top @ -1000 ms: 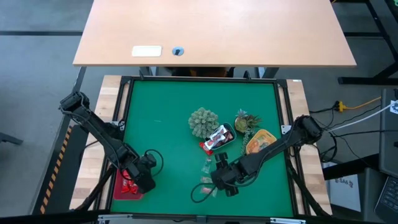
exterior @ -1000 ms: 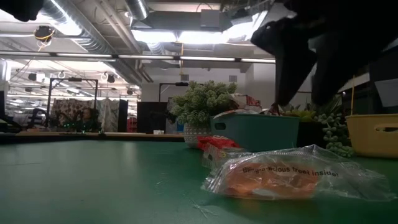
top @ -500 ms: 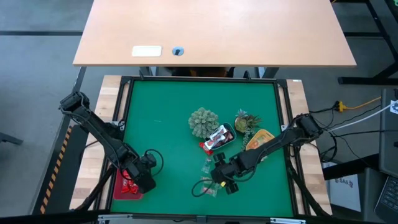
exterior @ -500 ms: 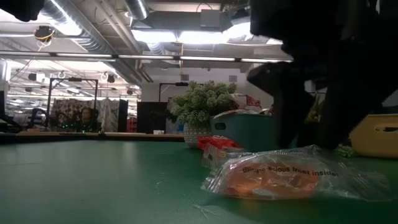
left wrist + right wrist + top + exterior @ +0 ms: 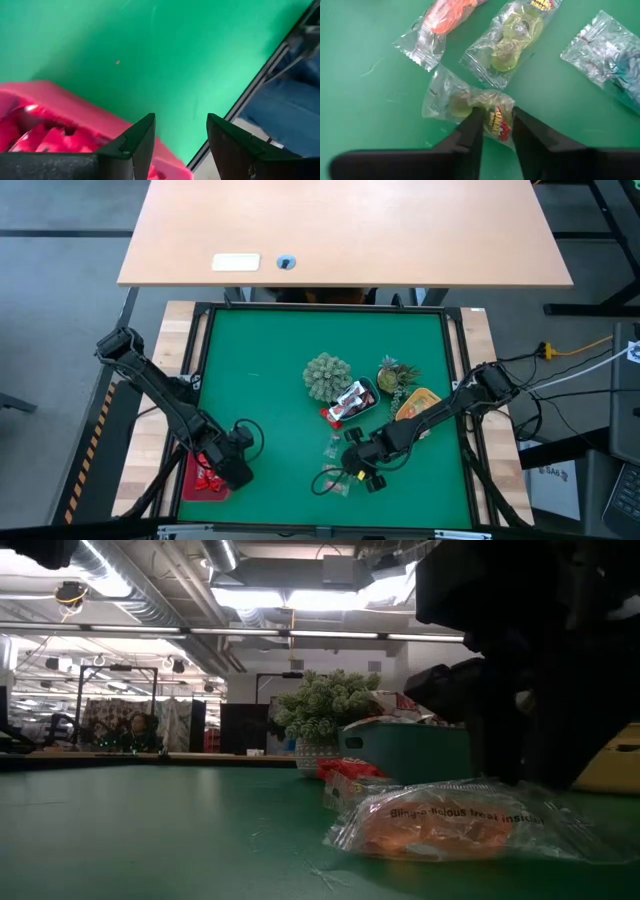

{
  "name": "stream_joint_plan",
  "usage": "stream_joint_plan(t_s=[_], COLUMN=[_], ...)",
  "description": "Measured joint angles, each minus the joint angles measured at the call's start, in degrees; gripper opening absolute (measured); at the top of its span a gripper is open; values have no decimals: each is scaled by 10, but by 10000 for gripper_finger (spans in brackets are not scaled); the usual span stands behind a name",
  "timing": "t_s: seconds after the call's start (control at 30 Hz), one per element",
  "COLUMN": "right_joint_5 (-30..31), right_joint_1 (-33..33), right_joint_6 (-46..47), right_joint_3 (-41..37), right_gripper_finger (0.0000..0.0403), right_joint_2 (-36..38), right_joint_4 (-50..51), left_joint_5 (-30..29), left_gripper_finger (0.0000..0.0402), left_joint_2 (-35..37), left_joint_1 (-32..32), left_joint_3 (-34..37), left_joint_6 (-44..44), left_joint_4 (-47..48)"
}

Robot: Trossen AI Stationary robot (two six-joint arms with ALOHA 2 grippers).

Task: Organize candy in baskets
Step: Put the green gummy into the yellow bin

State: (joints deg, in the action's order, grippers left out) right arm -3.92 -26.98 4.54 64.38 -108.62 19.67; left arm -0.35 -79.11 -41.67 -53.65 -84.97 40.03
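Clear-wrapped orange candy (image 5: 440,825): print partly legible, "…licious treat inside"; laid on the green mat (image 5: 270,380) nearest the low camera.

Clear-wrapped pale candy (image 5: 470,105): red and yellow print, unreadable; not yet gripped, between the closing right gripper (image 5: 494,125) fingers, flat on the mat. A greenish candy (image 5: 512,40) and a bluish one (image 5: 607,52) are laid just beyond.

Left gripper (image 5: 180,137): fingers spread, nothing held, hung over the red basket's (image 5: 75,112) edge; red-wrapped sweets seen inside.

Blue basket (image 5: 352,402), yellow basket (image 5: 418,406) and two spiky plant ornaments (image 5: 327,376) are grouped behind the right gripper.
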Motion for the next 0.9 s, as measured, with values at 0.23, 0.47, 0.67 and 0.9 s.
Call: stream_joint_plan(t_s=[0.23, 0.47, 0.67, 0.9], right_joint_5=[-7, -12, -17, -1], right_joint_1=[0, 0, 0, 0], right_joint_6=[15, 40, 73, 114], right_joint_3=[2, 1, 1, 2], right_gripper_finger=[13, 26, 28, 20], right_joint_2=[7, 59, 122, 204], right_joint_4=[18, 80, 174, 355], left_joint_5=[-87, -175, -279, -350], left_gripper_finger=[171, 171, 171, 171], left_joint_2=[0, 0, 0, -3], left_joint_1=[0, 0, 4, 31], left_joint_3=[0, 0, 0, 0], left_joint_6=[0, 26, 99, 204], left_joint_4=[-75, -148, -217, -276])
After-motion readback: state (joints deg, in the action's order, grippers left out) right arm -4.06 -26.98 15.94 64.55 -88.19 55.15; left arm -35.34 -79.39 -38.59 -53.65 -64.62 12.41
